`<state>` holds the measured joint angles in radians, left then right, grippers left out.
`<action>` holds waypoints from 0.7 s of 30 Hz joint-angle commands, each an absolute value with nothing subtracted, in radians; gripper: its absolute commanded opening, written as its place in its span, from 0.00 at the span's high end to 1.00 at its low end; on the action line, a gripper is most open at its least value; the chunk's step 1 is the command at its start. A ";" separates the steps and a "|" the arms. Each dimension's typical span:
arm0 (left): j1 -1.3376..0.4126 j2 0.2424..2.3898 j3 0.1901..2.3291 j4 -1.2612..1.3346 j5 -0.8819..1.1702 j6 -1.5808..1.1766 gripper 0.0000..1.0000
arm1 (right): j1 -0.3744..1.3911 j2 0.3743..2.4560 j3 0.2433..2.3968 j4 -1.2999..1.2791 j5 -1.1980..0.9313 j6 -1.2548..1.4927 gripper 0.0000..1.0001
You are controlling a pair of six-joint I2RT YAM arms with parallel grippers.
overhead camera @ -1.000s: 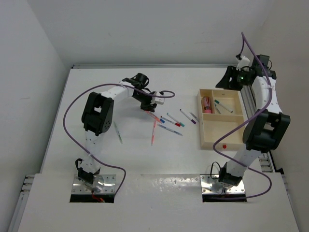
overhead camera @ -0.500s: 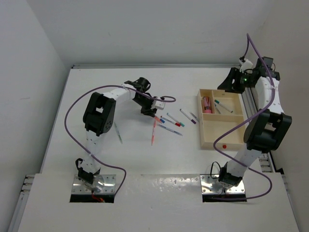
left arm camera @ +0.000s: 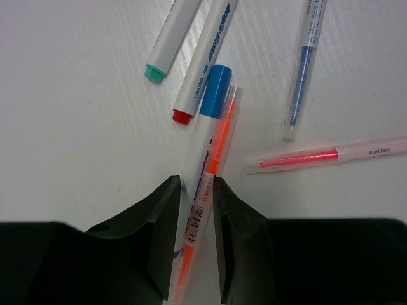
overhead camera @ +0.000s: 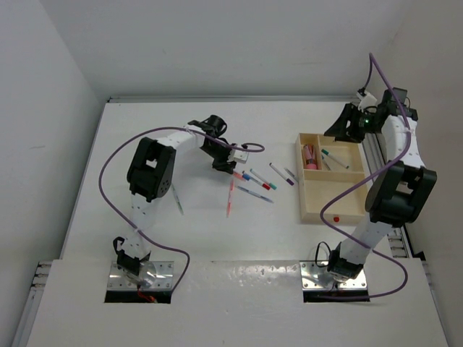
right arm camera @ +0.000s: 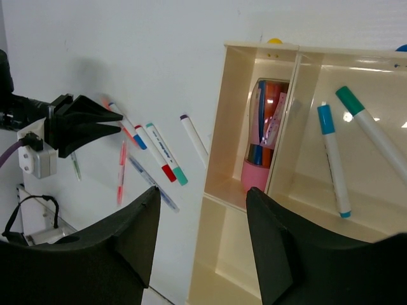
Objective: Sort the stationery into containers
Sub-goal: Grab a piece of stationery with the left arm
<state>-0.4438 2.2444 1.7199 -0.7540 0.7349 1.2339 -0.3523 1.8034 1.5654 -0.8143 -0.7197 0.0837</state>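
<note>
One orange pen [left arm camera: 205, 210] between left gripper [left arm camera: 194, 238] fingers, not yet gripped.

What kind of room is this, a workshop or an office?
Most likely a robot test cell: a bare white table boxed in by plain white walls, two small arms bolted at its near edge, and pens scattered beside a wooden tray.

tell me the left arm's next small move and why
Probably open the fingers a little. In the left wrist view the left gripper has its fingers close on either side of an orange pen, which lies beside a blue-capped marker on the table. Opening makes room to grip the pen before carrying it toward the wooden tray.
</note>
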 commanded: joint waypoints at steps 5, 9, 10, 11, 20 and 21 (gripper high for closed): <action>-0.451 2.255 1.802 -0.781 0.810 1.235 0.61 | -0.357 1.805 1.560 -0.807 -0.761 0.081 0.44; -0.456 2.266 1.830 -0.785 0.810 1.227 0.56 | -0.357 1.810 1.555 -0.813 -0.767 0.071 0.44; -0.453 2.272 1.833 -0.788 0.808 1.227 0.56 | -0.357 1.810 1.555 -0.815 -0.769 0.069 0.44; -0.453 2.275 1.841 -0.793 0.807 1.227 0.56 | -0.357 1.812 1.554 -0.815 -0.769 0.066 0.44; -0.453 2.296 1.841 -0.842 0.798 1.264 0.58 | -0.357 1.825 1.562 -0.834 -0.770 0.048 0.44; -0.453 2.295 1.841 -0.844 0.801 1.266 0.58 | -0.357 1.828 1.563 -0.834 -0.770 0.048 0.44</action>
